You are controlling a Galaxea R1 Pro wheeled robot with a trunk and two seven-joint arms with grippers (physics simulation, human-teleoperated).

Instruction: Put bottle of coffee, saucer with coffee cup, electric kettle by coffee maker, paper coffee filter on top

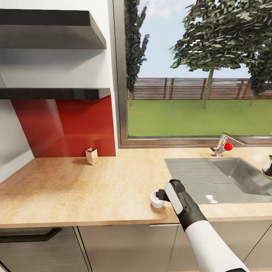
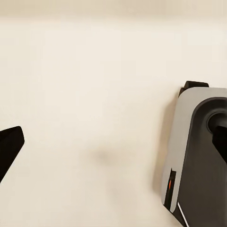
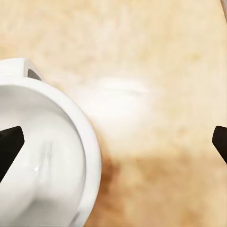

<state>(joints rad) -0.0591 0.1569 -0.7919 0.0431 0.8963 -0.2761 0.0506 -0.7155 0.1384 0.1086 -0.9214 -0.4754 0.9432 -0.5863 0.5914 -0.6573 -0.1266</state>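
The coffee cup (image 1: 155, 201), small and white, stands on the kitchen countertop (image 1: 94, 189) near its front edge, just left of the sink. My right gripper (image 1: 159, 196) is down at the cup and open. In the right wrist view the cup (image 3: 47, 161) looms large, seen from above. One black fingertip (image 3: 9, 149) lies over the cup's inside and the other fingertip (image 3: 220, 141) is far out over bare counter, so my right gripper (image 3: 113, 146) straddles the rim. My left gripper (image 2: 113, 142) hangs open over a pale floor beside the robot's grey base (image 2: 198, 156).
A steel sink (image 1: 226, 177) with a faucet (image 1: 221, 145) and red knob lies right of the cup. A small tan box (image 1: 91, 155) stands by the red backsplash. Two dark shelves (image 1: 53, 93) hang at upper left. A dark object (image 1: 268, 166) is cut off at the right edge.
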